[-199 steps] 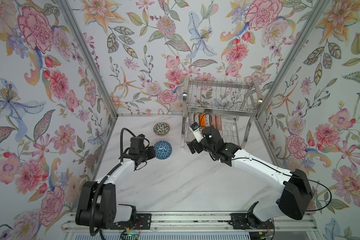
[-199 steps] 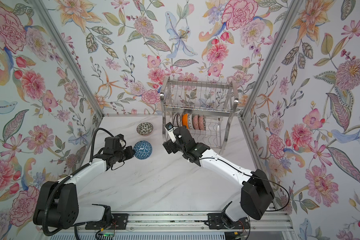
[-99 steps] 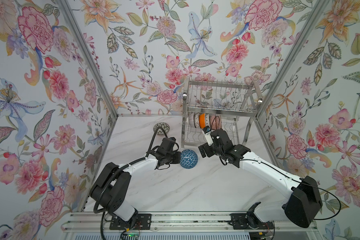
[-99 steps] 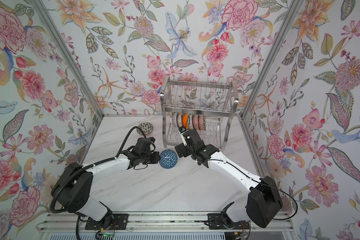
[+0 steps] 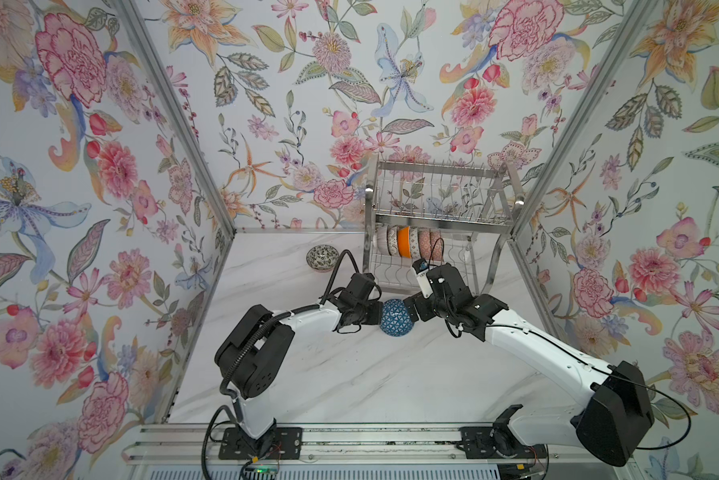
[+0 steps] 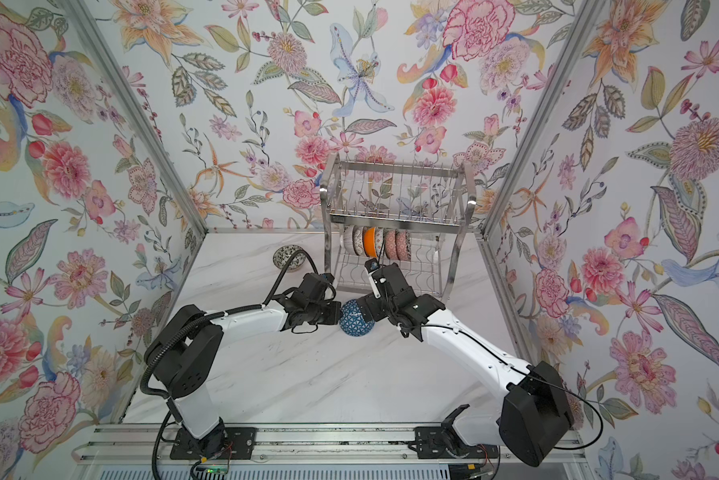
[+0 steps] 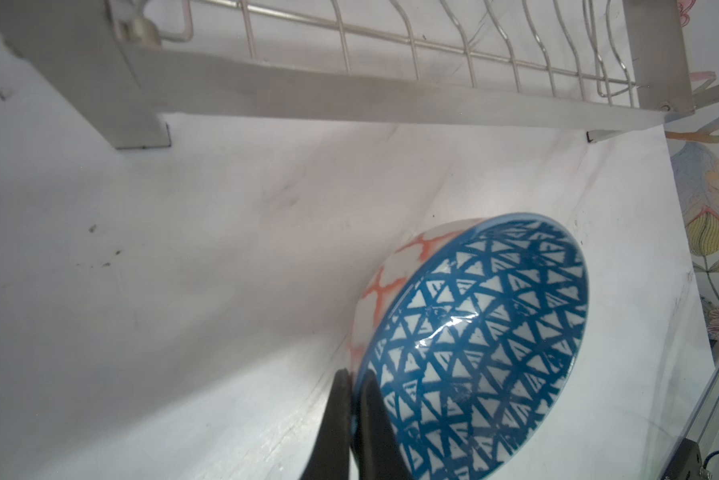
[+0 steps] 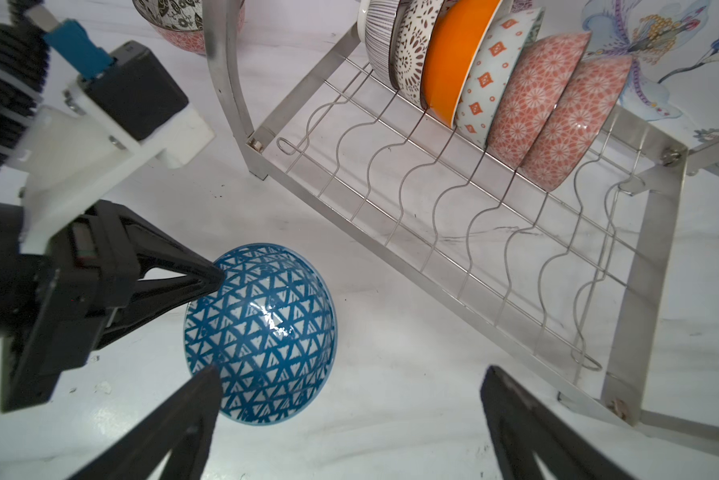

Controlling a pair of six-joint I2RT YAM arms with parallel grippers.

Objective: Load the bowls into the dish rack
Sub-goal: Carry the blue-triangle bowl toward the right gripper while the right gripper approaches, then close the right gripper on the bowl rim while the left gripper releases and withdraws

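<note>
Pinching blue bowl point(image 5: 396, 317) by rim w/ L gripper point(image 7: 353, 376), jaws pressed together on the wall. Holding it tipped on edge, inside facing up & toward R arm. Mid tabletop point(image 5: 349, 374), toward far edge, just in front of rack point(image 5: 436, 208) near-left leg. Can't tell if lifted clear of the surface.

R gripper point(image 8: 349, 370) spread wide, empty, just beside bowl on side opp. the L grip.

Key relation: not yet betw. R fingers. Sitting off to one side, w/ one finger point(image 8: 199, 399) overlapping rim, other well apart toward rack. Prob. a handover step; needs R shifted over free rim before closing. R arm nearer rack.

Six bowls point(image 5: 411, 242) lined up on edge in lower tier, left end; free slots toward rack's right end. B/w bowl point(image 5: 322, 256) sitting on tabletop near far edge, beside rack's left side.

Risk: both grips crowding same small rim.
</note>
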